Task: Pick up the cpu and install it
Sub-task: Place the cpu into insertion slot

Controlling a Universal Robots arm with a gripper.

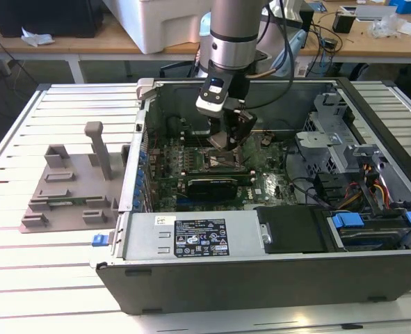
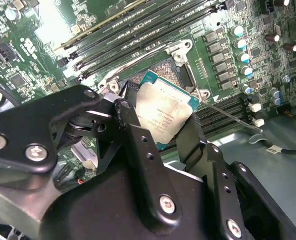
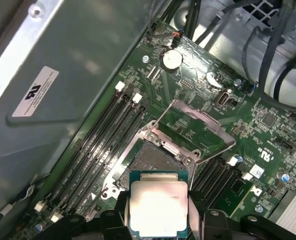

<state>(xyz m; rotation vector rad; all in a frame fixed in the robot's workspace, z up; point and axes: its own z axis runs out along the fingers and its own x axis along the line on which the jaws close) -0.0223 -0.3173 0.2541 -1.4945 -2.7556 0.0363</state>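
The arm (image 1: 231, 35) reaches straight down into the open case (image 1: 261, 278). Its gripper (image 1: 227, 142) is clamped on the cpu (image 2: 164, 114) by two edges, holding it over the open socket (image 3: 153, 159).

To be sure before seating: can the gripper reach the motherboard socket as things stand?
Probably yes: the gripper holds the cpu close to the socket, whose metal frame is swung open, and nothing lies between them.
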